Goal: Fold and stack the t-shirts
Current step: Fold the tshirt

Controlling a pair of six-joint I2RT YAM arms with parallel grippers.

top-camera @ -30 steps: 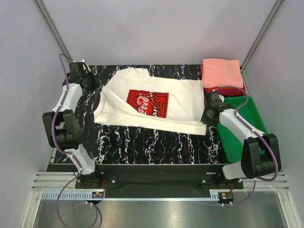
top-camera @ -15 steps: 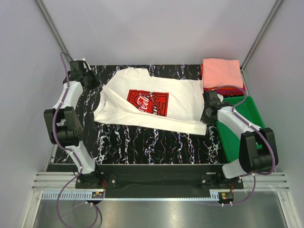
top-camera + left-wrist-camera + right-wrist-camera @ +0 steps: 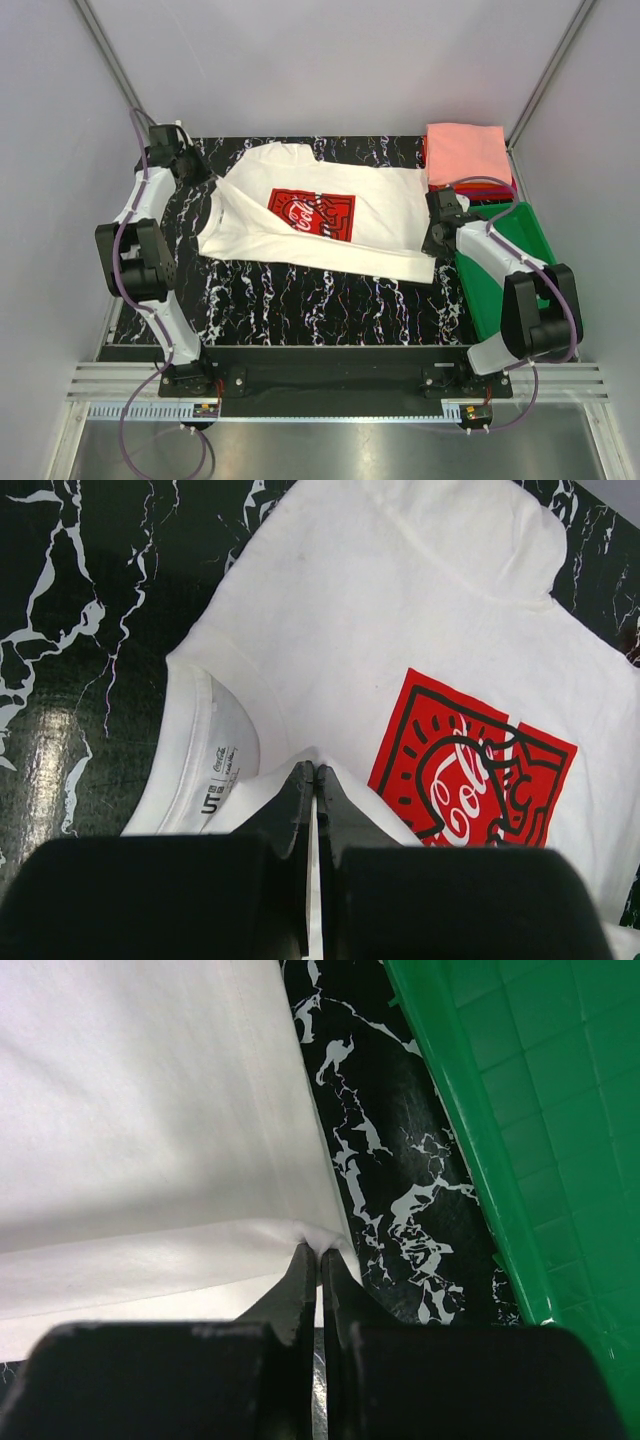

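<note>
A cream-white t-shirt [image 3: 375,215] with a red chest print [image 3: 311,216] lies spread across the black marble table, its near part folded over. My left gripper [image 3: 204,178] is at the shirt's left end, by the collar. In the left wrist view it [image 3: 315,771] is shut on a pinched ridge of white cloth beside the collar label [image 3: 218,777]. At the shirt's right end my right gripper [image 3: 431,243] is shut on the hem corner [image 3: 300,1228]. A salmon-pink folded t-shirt [image 3: 465,152] tops a stack at the back right, with red ones [image 3: 478,187] under it.
A green plastic tray [image 3: 520,228] stands at the right edge, just beside the right arm; its wall [image 3: 470,1150] runs close to the right gripper. Bare marble table [image 3: 320,305] lies between the shirt and the arm bases. Grey walls enclose the table.
Both grippers have crept a little toward the back of the table, still pinching the white shirt. The shirt's near edge has shifted slightly with them.
</note>
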